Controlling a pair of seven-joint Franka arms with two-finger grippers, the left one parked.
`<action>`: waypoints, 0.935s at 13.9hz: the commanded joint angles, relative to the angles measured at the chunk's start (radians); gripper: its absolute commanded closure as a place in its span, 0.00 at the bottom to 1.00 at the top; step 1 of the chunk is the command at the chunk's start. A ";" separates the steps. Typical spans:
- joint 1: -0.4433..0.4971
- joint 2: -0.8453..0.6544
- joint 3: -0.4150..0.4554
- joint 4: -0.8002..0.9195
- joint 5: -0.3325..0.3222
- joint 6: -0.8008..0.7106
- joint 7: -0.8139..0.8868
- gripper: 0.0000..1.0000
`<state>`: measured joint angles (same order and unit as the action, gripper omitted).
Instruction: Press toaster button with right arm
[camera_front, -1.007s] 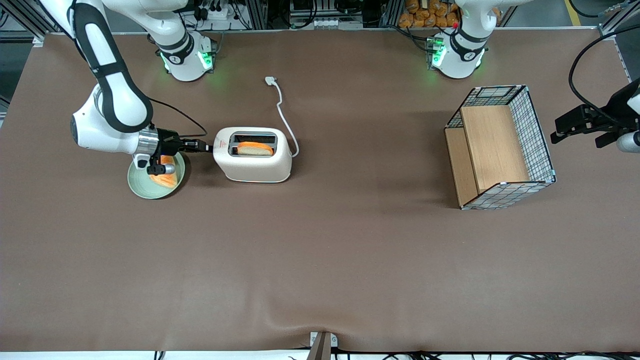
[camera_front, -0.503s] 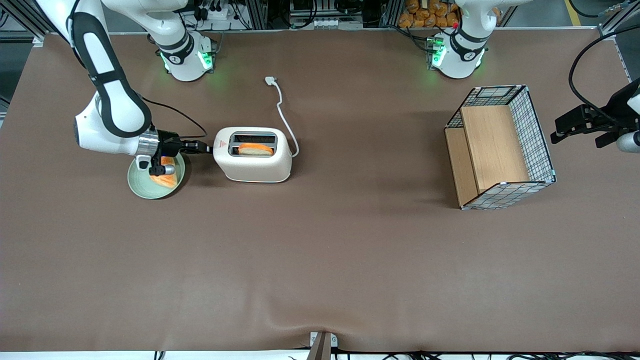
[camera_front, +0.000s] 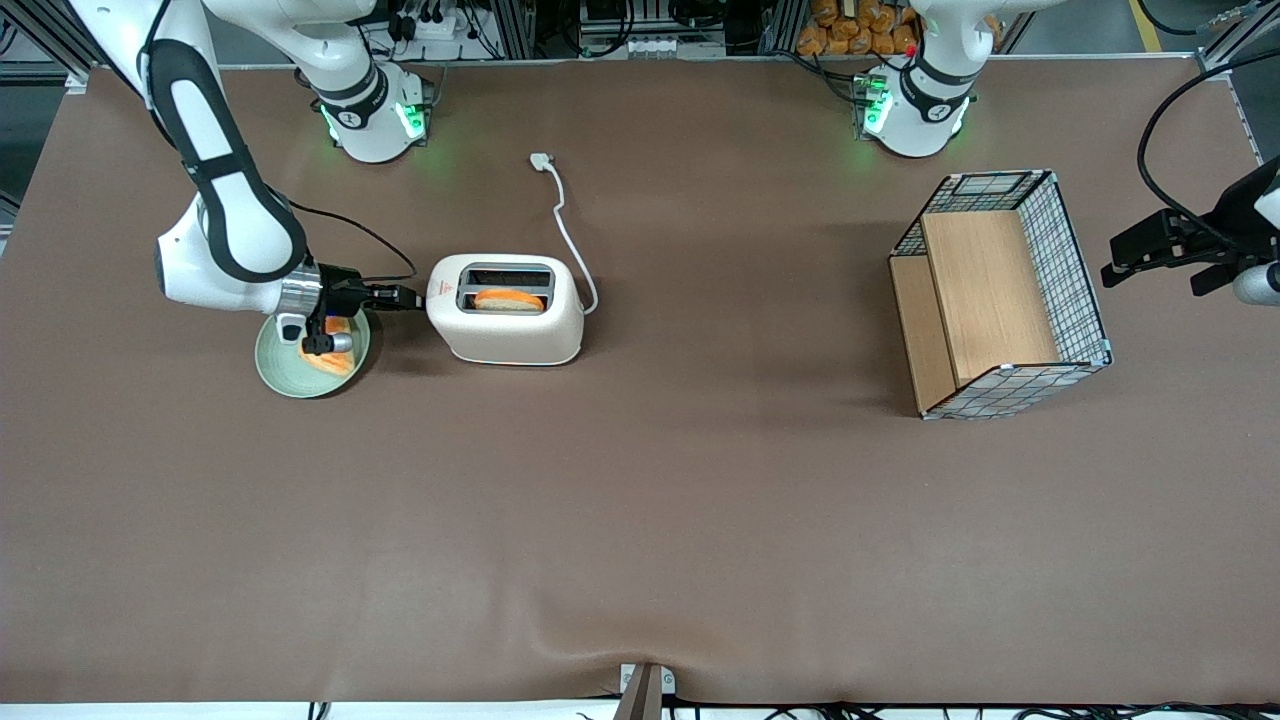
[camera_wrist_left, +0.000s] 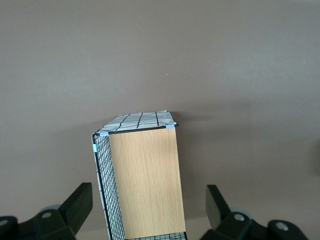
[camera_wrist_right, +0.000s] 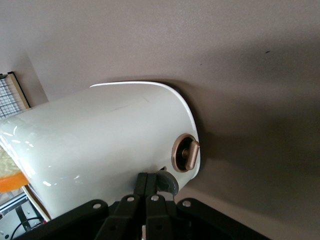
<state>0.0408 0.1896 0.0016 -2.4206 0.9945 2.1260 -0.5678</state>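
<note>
The cream-white toaster (camera_front: 505, 322) stands on the brown table with an orange-crusted slice of toast (camera_front: 509, 299) in its slot nearer the front camera. My right arm's gripper (camera_front: 411, 296) is shut and lies level at the toaster's narrow end with the copper knob. In the right wrist view the closed fingertips (camera_wrist_right: 148, 176) rest against the toaster (camera_wrist_right: 100, 145) body, touching the grey toaster button (camera_wrist_right: 169, 181). A copper round knob (camera_wrist_right: 185, 153) sits just beside the button. From the front the button is hidden by the gripper.
A pale green plate (camera_front: 270, 370) with orange bread lies under my wrist, toward the working arm's end. The toaster's white cord and plug (camera_front: 541, 159) trail toward the arm bases. A wire basket with a wooden shelf (camera_front: 1000, 295) stands toward the parked arm's end.
The toast now sits slightly lower in the slot. My arm's elbow has shifted a little while the gripper stays at the toaster's end.
</note>
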 joint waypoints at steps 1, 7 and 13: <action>0.004 0.071 0.021 -0.029 0.061 0.072 -0.127 1.00; -0.007 0.065 0.020 -0.026 0.059 0.060 -0.123 1.00; -0.088 -0.041 0.017 0.032 -0.158 -0.045 0.104 1.00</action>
<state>0.0045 0.1945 0.0020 -2.4076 0.9501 2.1076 -0.5604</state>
